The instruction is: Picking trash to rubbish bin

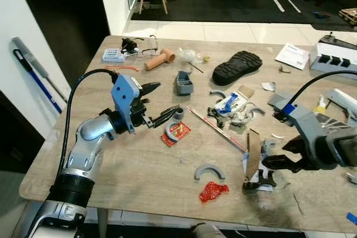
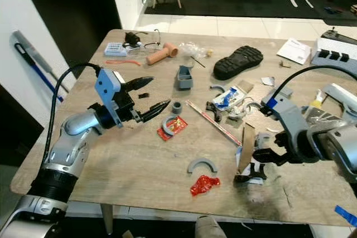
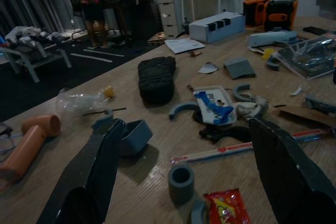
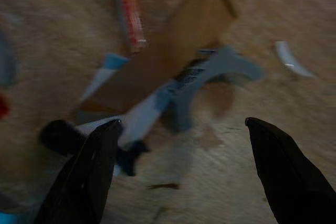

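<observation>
A blue-handled mop (image 1: 32, 76) leans on the wall beside the wooden table (image 1: 111, 165). The left gripper (image 1: 162, 103) hangs above the table's left half with its two black fingers spread apart and nothing between them; just beyond the fingertips lie a small grey cylinder (image 1: 178, 113) and a red snack wrapper (image 1: 177, 133). Behind these stand a grey box-shaped part (image 1: 184, 82), a tan handle (image 1: 159, 59) and a black shoe sole (image 1: 237, 66). Toward the near edge sit a grey half-ring (image 1: 209, 170) and a crumpled red wrapper (image 1: 213, 191). A long red-and-white stick (image 1: 216, 128) runs diagonally past a blue-and-white packet (image 1: 229, 103). At the right, the right gripper (image 1: 279, 161) hovers low with its fingers wide open and empty, just beside a strip of brown cardboard (image 1: 254, 151) lying over grey and black scraps. No rubbish bin can be made out.
</observation>
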Robot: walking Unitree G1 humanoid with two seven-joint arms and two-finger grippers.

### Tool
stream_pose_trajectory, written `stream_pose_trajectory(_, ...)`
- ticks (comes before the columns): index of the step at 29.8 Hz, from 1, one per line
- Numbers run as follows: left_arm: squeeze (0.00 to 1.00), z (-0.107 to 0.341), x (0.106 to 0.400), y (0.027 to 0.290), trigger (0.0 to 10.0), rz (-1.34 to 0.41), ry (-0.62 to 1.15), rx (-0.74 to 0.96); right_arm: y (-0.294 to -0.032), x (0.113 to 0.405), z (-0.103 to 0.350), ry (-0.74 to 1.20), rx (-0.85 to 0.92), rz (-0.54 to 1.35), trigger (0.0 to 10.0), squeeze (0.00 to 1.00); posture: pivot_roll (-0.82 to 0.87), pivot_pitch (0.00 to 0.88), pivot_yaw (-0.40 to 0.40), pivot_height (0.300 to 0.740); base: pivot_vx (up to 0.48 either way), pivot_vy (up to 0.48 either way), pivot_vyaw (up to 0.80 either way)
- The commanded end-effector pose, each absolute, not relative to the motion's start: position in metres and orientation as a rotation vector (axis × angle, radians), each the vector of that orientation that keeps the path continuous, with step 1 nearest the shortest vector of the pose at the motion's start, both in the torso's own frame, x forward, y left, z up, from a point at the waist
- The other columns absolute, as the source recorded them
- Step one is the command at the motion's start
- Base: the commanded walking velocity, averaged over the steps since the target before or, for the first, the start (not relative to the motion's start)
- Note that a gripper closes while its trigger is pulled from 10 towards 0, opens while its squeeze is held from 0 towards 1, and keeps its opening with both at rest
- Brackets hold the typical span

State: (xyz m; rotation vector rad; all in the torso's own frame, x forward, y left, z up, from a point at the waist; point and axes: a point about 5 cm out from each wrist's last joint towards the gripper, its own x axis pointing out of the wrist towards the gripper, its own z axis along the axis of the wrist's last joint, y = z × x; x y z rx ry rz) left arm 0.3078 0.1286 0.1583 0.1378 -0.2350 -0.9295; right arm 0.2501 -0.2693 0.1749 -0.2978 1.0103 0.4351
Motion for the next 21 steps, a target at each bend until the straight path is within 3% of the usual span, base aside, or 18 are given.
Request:
stream_pose_trajectory(1,0.0,0.156,0.307,0.127,10.0,-0.942,-0.229,0.145,-0.274,0.249,0.169,1.029,-0.301,0.413,10.0,0.0,-0.11,0.0,0.019,0.74,0.0,0.0,0.0)
stream_pose_trajectory(9,0.0,0.156,0.306,0.127,10.0,-0.946,-0.23,0.143,-0.275,0.259,0.171,0.995,-0.213,0.365,10.0,0.0,-0.1,0.0,0.019,0.74,0.0,0.0,0.0)
stream_pose_trajectory(21,0.0,0.156,0.306,0.125,10.0,-0.949,-0.231,0.142,-0.264,0.264,0.158,0.994,-0.023,0.442,10.0,0.0,-0.1,0.0,0.017,0.74,0.0,0.0,0.0)
